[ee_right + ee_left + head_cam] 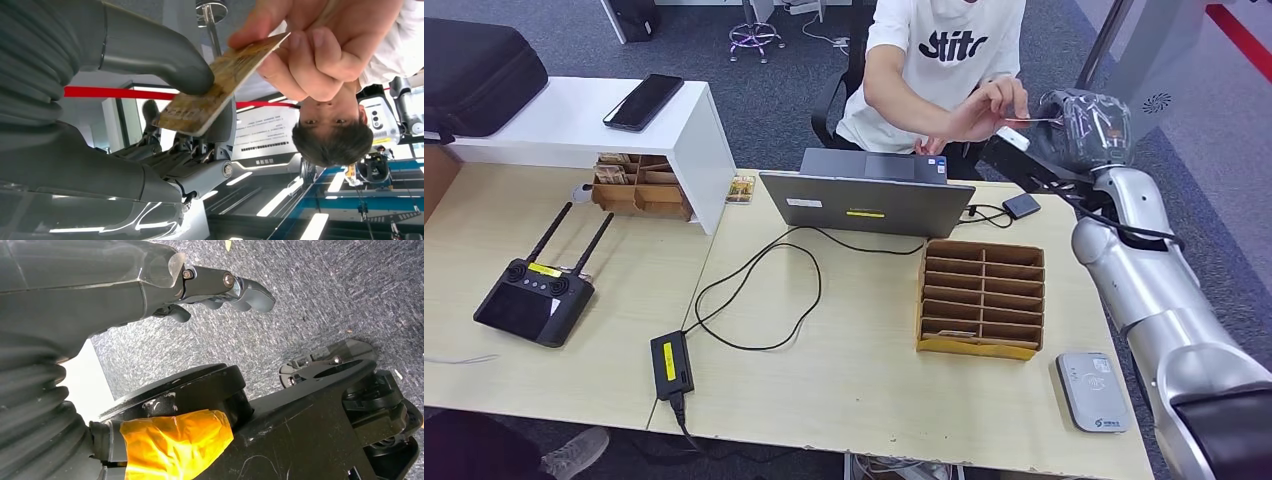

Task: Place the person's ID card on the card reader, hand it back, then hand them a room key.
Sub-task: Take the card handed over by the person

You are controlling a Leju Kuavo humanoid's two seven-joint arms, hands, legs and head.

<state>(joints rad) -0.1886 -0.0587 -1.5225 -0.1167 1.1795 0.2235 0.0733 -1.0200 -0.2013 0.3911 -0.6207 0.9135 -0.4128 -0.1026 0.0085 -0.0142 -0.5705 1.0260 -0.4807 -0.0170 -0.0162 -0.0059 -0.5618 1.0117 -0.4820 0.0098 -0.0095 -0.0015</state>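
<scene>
Beyond the laptop [864, 195], the right hand [1079, 125] pinches the ID card [220, 85] that the person's hand [989, 108] also holds. The left hand [200, 287] hangs over carpet, fingers loosely curled, holding nothing. The card reader [1092, 390] lies on the tabletop [854, 370].

The one readable mark is a bold black word, seemingly "stitc", across the chest of the person's white T-shirt [951, 45], while the yellow labels on the remote controller [534, 290], power adapter [671, 365] and laptop [866, 203] are too small to read.

head: high, fwd-down, desk [854, 380] | wrists: close-up | shared: card [220, 90]
</scene>
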